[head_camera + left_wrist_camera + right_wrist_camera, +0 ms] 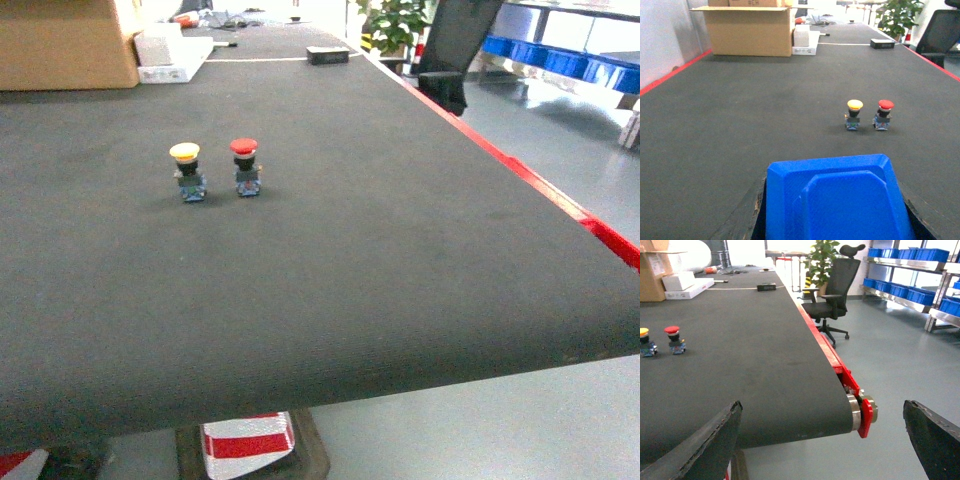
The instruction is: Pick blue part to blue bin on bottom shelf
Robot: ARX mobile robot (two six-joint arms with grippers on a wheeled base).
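I see a matt, cloth-like black belt (350,260), a smooth blue part (835,200), probably plastic, and a cardboard box (750,30).

The surface (380,250) is dark grey with a red edge. Two push-buttons stand there, one yellow-capped (186,170), one red-capped (245,165). The blue part (835,200) is plain bright blue.

Two dark, rough-edged fingers (700,450) are seen on the right gripper (820,440) — black, worn, frayed along the edges.
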